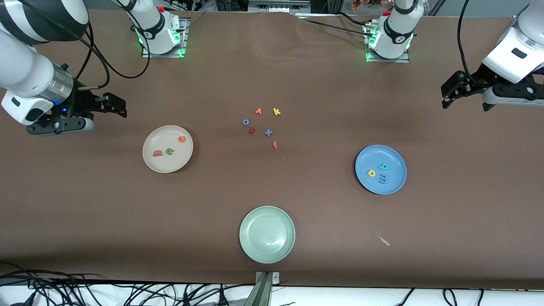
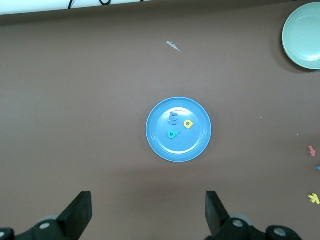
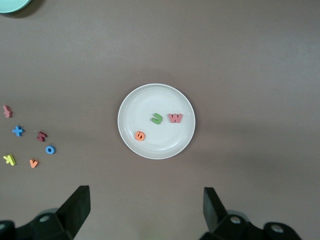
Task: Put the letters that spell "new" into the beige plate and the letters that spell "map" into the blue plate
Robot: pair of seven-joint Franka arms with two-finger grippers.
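The beige plate (image 1: 149,158) (image 3: 131,105) lies toward the right arm's end of the table and holds a pinkish-red w (image 1: 157,153) (image 3: 175,118), a green n (image 1: 170,151) (image 3: 157,119) and an orange e (image 1: 182,139) (image 3: 140,135). The blue plate (image 1: 395,160) (image 2: 197,142) lies toward the left arm's end and holds a yellow letter (image 1: 372,173) (image 2: 188,124), a teal letter (image 1: 383,166) (image 2: 172,134) and a blue m (image 1: 383,179) (image 2: 173,118). My right gripper (image 1: 121,106) (image 3: 146,210) hangs open and empty in the air near the beige plate. My left gripper (image 1: 447,93) (image 2: 148,212) hangs open and empty near the blue plate.
Loose letters lie mid-table: an orange v (image 1: 259,111), a yellow k (image 1: 276,111), a blue o (image 1: 246,122), a dark red letter (image 1: 251,131), a blue x (image 1: 268,132) and a red letter (image 1: 275,145). A pale green plate (image 1: 255,250) sits nearest the front camera. A small pale scrap (image 1: 384,241) lies beside it.
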